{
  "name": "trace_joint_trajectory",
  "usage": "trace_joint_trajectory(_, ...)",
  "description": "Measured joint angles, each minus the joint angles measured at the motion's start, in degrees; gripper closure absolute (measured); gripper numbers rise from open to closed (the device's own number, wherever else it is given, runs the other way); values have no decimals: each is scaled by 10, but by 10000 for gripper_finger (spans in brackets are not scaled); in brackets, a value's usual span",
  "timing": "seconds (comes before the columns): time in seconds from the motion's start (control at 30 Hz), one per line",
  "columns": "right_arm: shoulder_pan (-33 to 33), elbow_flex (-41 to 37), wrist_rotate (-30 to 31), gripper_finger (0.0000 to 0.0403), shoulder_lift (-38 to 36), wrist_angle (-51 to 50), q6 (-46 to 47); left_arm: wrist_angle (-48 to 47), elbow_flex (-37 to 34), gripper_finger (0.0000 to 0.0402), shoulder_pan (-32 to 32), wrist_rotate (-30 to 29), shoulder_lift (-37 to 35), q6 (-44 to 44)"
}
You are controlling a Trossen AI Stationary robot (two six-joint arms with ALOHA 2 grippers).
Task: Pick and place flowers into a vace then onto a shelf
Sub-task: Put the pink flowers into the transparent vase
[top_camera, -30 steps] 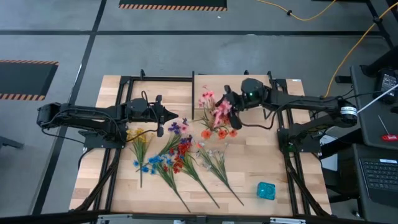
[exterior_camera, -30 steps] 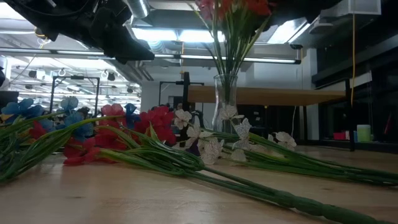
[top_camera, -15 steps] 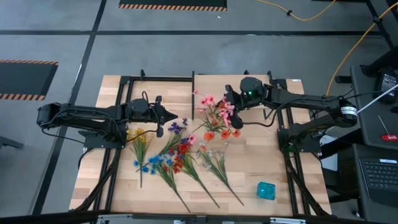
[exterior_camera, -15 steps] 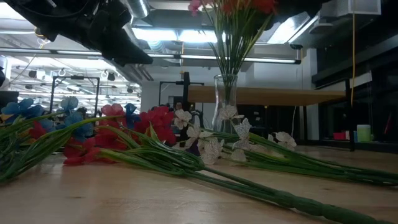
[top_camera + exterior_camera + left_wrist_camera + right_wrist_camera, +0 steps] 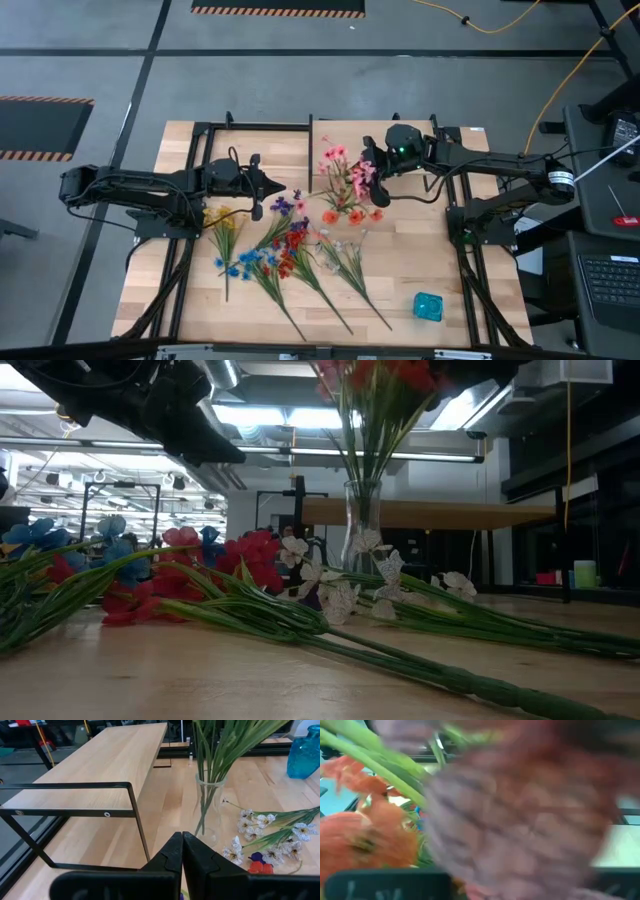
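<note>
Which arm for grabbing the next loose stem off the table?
Left. Its gripper, jaws shut and empty, hovers beside the loose artificial flower sprays. The right gripper sits at the bouquet in the clear glass vase.

The butcher-block worktop (image 5: 430, 255) carries loose flowers (image 5: 285, 250) strewn near its centre, a clear vase (image 5: 209, 810) at about one o'clock, and a blue jar (image 5: 428, 306) at five o'clock.

Loose flowers (image 5: 285, 255) block the table (image 5: 450, 270) centre. Vase (image 5: 207, 807) stands at 12 o'clock beside the shelf (image 5: 107, 767); 3 o'clock edge open.
</note>
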Motion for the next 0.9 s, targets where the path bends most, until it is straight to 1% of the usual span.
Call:
trace_joint_trajectory(0.13, 0, 0, 0, 323, 0, -1, 0, 0, 0, 399, 0, 0, 0, 0)
trace_joint_trajectory(0.27, 0, 0, 0, 323, 0, -1, 0, 0, 0, 396, 0, 0, 0, 0)
trace_joint_trajectory(0.47, 0, 0, 0, 302, -5, 0, -1, 0, 0, 399, 0, 0, 0, 0)
trace_joint_trajectory(0.63, -3, 0, 4, 283, -36, 4, -3, 0, 0, 397, 0, 0, 0, 0)
trace_joint_trajectory(0.9, -11, 0, 15, 277, -88, 0, -3, -1, 0, 399, 0, 1, 0, 0)
